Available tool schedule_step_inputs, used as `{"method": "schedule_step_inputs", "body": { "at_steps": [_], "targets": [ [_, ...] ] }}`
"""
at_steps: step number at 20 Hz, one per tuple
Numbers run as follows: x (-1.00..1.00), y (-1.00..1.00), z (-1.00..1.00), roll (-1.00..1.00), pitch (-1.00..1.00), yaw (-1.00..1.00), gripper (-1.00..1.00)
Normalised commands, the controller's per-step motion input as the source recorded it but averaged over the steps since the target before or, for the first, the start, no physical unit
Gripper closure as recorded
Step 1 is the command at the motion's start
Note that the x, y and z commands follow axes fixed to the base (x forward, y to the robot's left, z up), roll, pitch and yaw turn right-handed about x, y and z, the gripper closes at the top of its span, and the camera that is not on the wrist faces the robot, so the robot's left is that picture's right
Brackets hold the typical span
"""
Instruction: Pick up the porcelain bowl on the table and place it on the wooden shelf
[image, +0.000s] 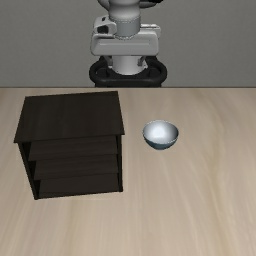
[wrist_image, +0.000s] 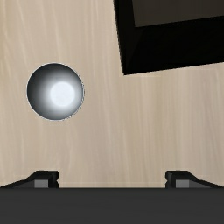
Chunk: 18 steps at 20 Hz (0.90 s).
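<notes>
Pincer (wrist_image: 112, 179) stands spread wide, its fingertips (wrist_image: 42, 178) well apart with nothing between them. It hangs high over the table (image: 200, 200), clear of every object. Robot arm (image: 125, 40) is drawn up at the table's far edge, so the hand looks straight down on the work area. I judge this a survey posture ahead of any approach.

Porcelain bowl (image: 160, 135) sits upright on the bare tabletop, mouth up, pale and glossy inside. It lies on the exterior view's right of the wooden shelf (image: 72, 115), near it, with a strip of table between the two. Nothing touches it. Seen from the wrist, the bowl lies ahead of the fingertips and off to one side, not beneath them. In my judgement a sideways shift and a descent are needed before a rim grasp is possible.

Wooden shelf is a dark unit with a flat top and open tiers below. Nothing stands on its top, which looks the easier landing place. The tiers appear low, and a bowl carried by its rim risks clipping the boards.

No brand, label or writing is legible on the bowl, shelf, table or arm.
</notes>
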Motion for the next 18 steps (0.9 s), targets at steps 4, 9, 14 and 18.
{"method": "schedule_step_inputs", "body": {
  "at_steps": [4,9,14,18],
  "targets": [
    [0.00,1.00,0.00,0.00,0.00,0.00,-1.00],
    [0.00,1.00,0.00,0.00,0.00,0.00,-1.00],
    [0.00,1.00,0.00,0.00,0.00,0.00,-1.00],
    [0.75,0.25,0.00,0.00,0.00,0.00,-1.00]
  ]
}}
